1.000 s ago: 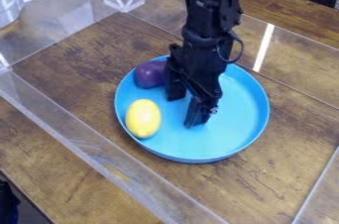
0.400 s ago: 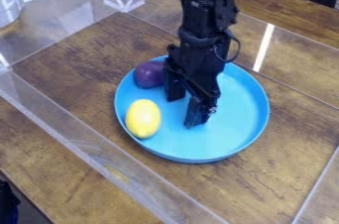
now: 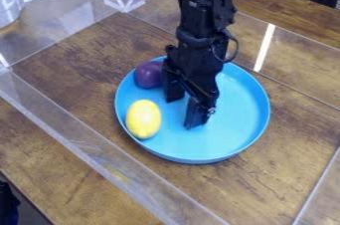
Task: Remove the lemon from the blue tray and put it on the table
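small glossy yellow oval lemon: the object to be moved; it lies inside the dish near its left edge in the view, within the shallow rim, which probably keeps it from rolling off.

large round bright blue plastic tray: the support for both fruit-like objects; it rests flat on the tabletop, its wide floor leaving room for the fingers beside the lemon.

dark purple oblong object: a neighbour, not the target; it sits at the far left part of the tray, behind the lemon in the view and apart from it, so a careless sideways sweep could nudge it.

black jointed robot hand: open, with nothing seen in its grip; it is poised low over the middle of the tray, its fingers pointing down. whether the fingertips touch the tray cannot be told.

offset of hand and lemon: the hand lies to the right of the lemon in the view; a shift towards the fruit seems called for before closing, so that the fingers straddle the smooth skin rather than push it against the rim.

dark brown wooden plank tabletop: the destination; it carries the tray, and its bare stretch at the left of the view appears a suitable place to set the lemon down.

stage: judged to be the approach, the lemon being ungrasped and in the tray; its rounded, glossy skin may slip if pinched off centre.
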### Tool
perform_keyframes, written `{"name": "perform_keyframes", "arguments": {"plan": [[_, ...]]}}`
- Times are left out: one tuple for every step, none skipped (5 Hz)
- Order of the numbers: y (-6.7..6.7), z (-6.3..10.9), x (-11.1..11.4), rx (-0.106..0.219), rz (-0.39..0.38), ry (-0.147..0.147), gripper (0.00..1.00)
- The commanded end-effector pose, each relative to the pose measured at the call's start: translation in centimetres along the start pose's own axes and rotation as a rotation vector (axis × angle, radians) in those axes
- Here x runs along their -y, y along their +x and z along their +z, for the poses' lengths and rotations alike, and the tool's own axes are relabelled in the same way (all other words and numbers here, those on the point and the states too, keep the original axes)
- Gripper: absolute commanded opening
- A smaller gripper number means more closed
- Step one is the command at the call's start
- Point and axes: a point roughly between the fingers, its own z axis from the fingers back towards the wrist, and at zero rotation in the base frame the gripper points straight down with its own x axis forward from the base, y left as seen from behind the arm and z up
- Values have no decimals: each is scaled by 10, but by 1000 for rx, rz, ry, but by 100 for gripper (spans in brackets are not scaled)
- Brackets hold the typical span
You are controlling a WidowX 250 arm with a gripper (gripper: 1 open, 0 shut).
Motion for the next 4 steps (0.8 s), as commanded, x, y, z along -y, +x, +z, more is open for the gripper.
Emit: {"name": "perform_keyframes", "arguments": {"plan": [[-20, -12, -4, -59, 32, -28, 100], [-22, -13, -6, -61, 41, -32, 100], [-26, -13, -7, -65, 51, -34, 100], [-29, -13, -9, -71, 61, -35, 100]]}}
